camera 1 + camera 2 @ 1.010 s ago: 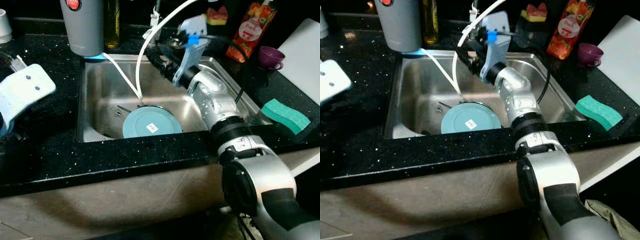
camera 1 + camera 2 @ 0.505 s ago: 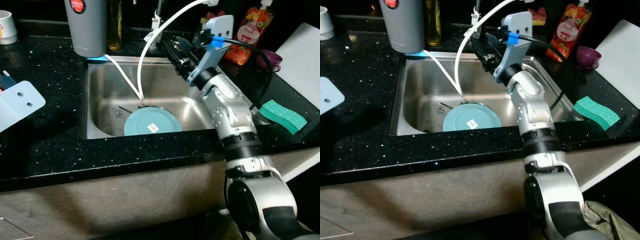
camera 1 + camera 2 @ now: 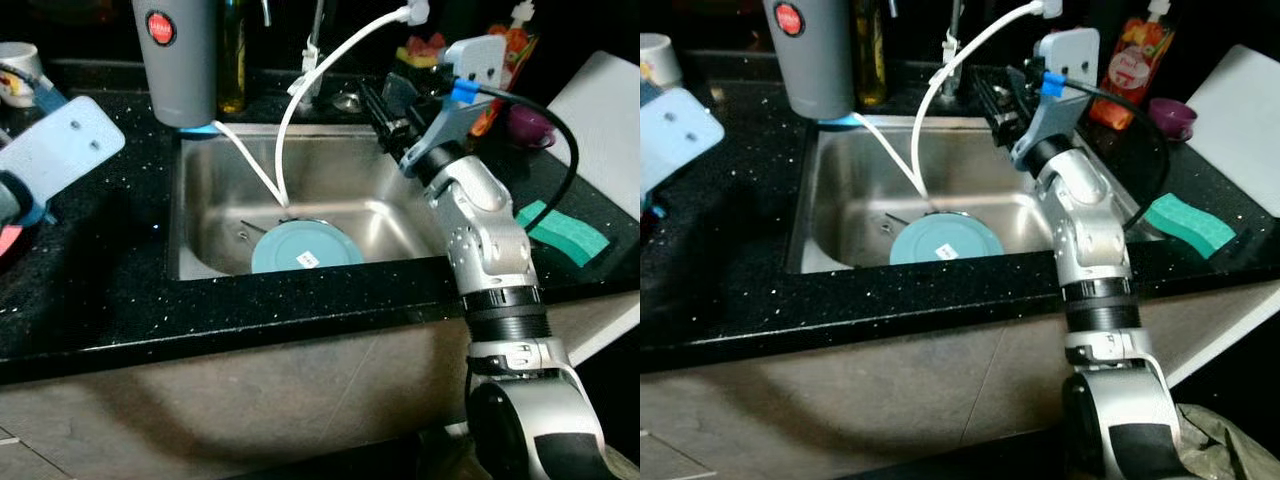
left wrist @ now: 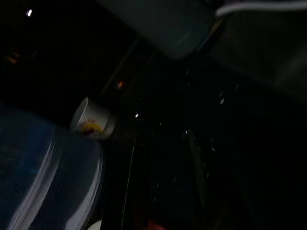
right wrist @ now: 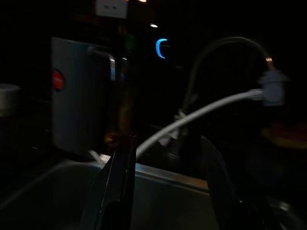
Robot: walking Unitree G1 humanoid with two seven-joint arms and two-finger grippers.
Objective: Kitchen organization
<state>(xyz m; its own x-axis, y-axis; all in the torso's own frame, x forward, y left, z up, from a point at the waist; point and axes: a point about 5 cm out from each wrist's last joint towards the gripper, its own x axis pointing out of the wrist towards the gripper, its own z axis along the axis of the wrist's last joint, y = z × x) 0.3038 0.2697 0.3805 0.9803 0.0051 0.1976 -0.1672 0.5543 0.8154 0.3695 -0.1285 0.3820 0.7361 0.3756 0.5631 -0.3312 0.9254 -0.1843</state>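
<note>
**Right arm raised over the sink, plate lying in the basin**

Nearest the camera runs the black speckled countertop (image 3: pixel 120 300), with the steel sink (image 3: pixel 205 215) set into it. A round teal plate (image 3: pixel 305 248) lies face down at the bottom of the basin, against its front wall, with a small white label on its underside. A white hose (image 3: pixel 300 85) curves down from the tap area and bends back up just beside the plate's far edge.

The right gripper (image 3: pixel 998 92) is held above the back right corner of the sink; in the right wrist view its two black fingers (image 5: pixel 122 177) stand apart with nothing between them. A green sponge (image 3: pixel 1188 224) lies on the counter to the right. The left gripper (image 4: pixel 163 182) hovers over the counter at left, fingers parted, empty.

Farther back stand a grey water filter, a paper cup (image 4: pixel 93 124), a purple cup (image 3: pixel 1170 115) and an orange bottle (image 3: pixel 1128 70).
</note>
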